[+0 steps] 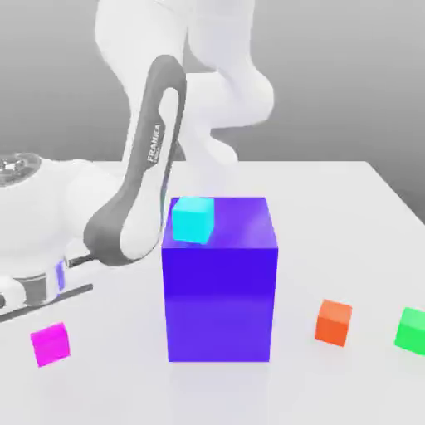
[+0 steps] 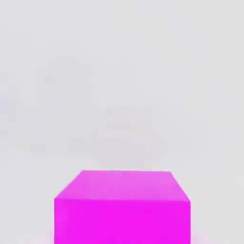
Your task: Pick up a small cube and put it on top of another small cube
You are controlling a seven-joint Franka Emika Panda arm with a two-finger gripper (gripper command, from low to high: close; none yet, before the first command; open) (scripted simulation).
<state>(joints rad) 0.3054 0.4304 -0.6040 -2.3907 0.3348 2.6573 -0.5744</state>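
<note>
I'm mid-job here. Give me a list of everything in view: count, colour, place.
small cube: one, magenta, left of the block in the exterior view
big block: one, blue-purple, centre
cyan cube: one, cyan, on the block's top
orange cube: one, orange-red, right of the block
green cube: one, green, at the right edge, partly cut off
table: one, whitish, under the block
robot arm: one, white with dark grey, upper left to centre

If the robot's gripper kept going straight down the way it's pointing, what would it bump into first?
Probably the small magenta cube, with the white table beneath it. How much gap is left, if any, is unclear.
</note>
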